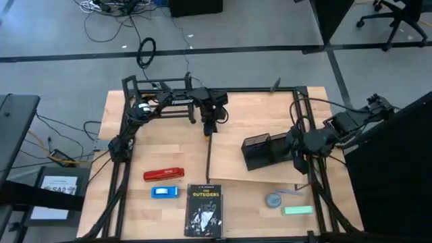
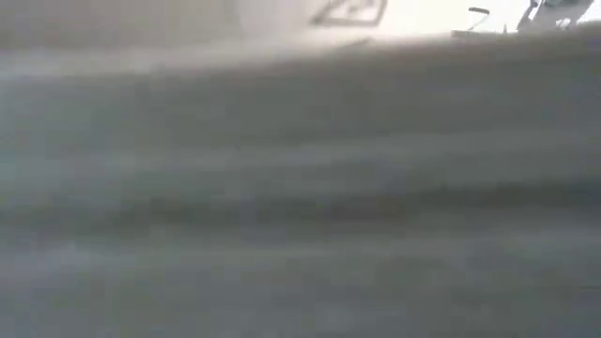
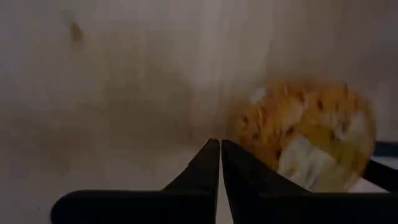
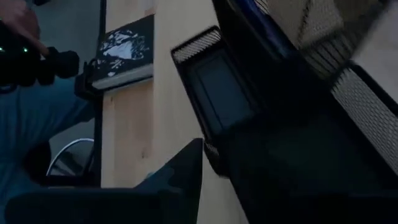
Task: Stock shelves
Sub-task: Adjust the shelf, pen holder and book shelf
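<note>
Just ahead of the left gripper (image 3: pixel 220 163), whose jaws are clenched together on nothing, lies a blurred orange and white object (image 3: pixel 308 140) on pale wood. The wooden plank shelf (image 1: pixel 236 158) starts just beyond those jaws. At its far side the right gripper (image 1: pixel 298 162) sits against a black mesh organizer (image 1: pixel 260 150); its jaw state cannot be told. A book (image 1: pixel 203 210), red stapler (image 1: pixel 163 174) and blue object (image 1: pixel 164 192) lie apart on the table (image 1: pixel 115 111).

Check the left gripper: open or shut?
Shut. In its wrist view the left gripper shows both dark fingers pressed together with nothing between them, beside a blurred orange-yellow object.
</note>
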### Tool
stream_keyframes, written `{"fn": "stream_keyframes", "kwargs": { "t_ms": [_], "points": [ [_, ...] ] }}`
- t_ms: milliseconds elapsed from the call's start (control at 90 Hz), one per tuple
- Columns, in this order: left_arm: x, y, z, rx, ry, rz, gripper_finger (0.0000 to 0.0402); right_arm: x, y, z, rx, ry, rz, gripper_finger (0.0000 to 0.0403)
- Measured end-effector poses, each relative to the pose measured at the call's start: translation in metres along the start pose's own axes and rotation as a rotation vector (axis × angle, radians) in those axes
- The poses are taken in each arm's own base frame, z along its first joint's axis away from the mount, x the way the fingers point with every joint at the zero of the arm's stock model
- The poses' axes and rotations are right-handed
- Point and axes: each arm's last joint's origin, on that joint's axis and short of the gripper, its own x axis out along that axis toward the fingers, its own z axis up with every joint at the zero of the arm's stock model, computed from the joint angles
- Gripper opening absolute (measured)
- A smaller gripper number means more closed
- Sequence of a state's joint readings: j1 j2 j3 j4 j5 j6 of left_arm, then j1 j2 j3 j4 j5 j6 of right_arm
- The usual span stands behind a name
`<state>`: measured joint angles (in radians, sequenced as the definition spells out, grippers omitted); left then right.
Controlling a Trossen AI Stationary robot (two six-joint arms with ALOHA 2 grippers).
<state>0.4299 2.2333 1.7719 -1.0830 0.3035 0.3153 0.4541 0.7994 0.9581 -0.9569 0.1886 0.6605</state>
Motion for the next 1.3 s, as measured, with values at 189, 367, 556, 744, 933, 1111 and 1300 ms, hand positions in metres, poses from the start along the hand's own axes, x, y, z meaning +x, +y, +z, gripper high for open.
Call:
{"fn": "stream_keyframes", "kwargs": {
  "t_ms": [189,367,556,744,933,1111,1300],
  "points": [
    [-0.002,0.002,-0.012,0.007,0.126,0.023,0.0,0.0,0.0,0.0,-0.007,0.0,0.0,0.0077],
    [-0.022,-0.003,0.003,0.012,0.065,0.09,0.0,0.0,-0.001,0.001,-0.009,-0.028,-0.036,0.0077],
    [-0.081,-0.02,0.028,0.022,-0.065,0.248,0.0,-0.004,0.0,0.005,-0.004,-0.07,-0.047,0.0077],
    [-0.153,-0.055,0.026,-0.002,-0.198,0.351,0.0,0.002,0.017,0.016,-0.068,-0.084,0.154,0.0077],
    [-0.194,-0.124,-0.003,0.044,-0.334,0.288,0.0,0.05,0.05,0.018,-0.133,0.08,0.273,0.0075],
    [-0.199,-0.199,-0.012,0.147,-0.423,0.277,0.0,0.099,0.084,0.007,-0.2,0.185,0.254,0.0075],
    [-0.172,-0.266,-0.013,0.212,-0.434,0.379,0.0,0.146,0.109,-0.007,-0.207,0.157,0.199,0.0075]
  ]
}}
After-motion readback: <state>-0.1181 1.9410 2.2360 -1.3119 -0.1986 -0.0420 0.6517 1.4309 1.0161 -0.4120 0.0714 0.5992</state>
